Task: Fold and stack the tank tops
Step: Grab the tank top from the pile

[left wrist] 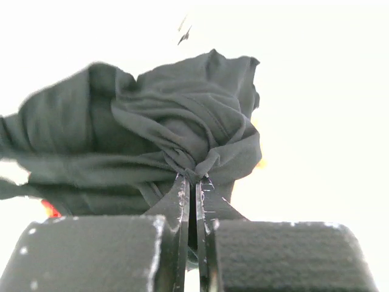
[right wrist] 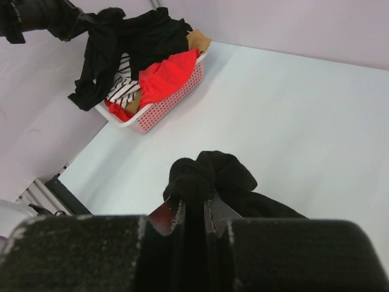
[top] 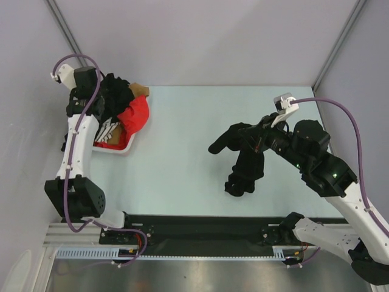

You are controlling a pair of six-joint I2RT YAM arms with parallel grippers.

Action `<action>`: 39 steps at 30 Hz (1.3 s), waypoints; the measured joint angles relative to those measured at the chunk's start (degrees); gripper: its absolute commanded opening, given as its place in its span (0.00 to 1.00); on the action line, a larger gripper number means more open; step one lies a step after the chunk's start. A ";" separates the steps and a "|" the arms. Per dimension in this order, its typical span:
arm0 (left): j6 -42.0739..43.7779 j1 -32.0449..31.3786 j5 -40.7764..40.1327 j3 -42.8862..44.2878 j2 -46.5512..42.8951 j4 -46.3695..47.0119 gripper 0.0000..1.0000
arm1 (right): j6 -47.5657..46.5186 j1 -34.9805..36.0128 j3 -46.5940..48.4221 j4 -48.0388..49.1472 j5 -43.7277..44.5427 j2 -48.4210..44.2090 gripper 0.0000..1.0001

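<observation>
Pinching dark garment [left wrist: 152, 128] in left jaws, pressed nearly together, above white basket [top: 124, 148] holding red tank top [top: 137, 114]. Clamping black tank top [top: 246, 161] in right jaws, bunched, over surface [top: 182, 152] right of centre.

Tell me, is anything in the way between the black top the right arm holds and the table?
Nothing visible is. The right end effector pinches the black top, which hangs over bare table. The basket sits far off at the left edge.
</observation>
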 measured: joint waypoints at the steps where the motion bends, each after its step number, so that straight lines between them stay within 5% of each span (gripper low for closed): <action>1: -0.04 -0.04 -0.09 0.07 -0.70 0.44 0.00 | 0.13 -0.48 -0.11 0.00 -0.15 -0.07 0.00; 8: -0.11 0.39 0.15 -5.55 -3.98 2.62 0.00 | 1.03 -1.88 -2.05 0.00 -1.11 -1.29 0.00; 23: 3.61 -0.09 0.76 -7.28 -34.03 7.28 0.00 | 2.95 -7.15 -2.38 -0.07 -0.50 -0.11 0.00; 31: 5.66 -0.13 2.08 0.20 -36.83 7.54 0.00 | 3.76 -10.05 -2.38 -3.93 1.70 1.57 0.00; 39: 3.56 -0.13 14.93 15.28 -36.04 4.61 0.00 | 5.97 -15.74 -2.19 -10.71 12.68 1.51 0.00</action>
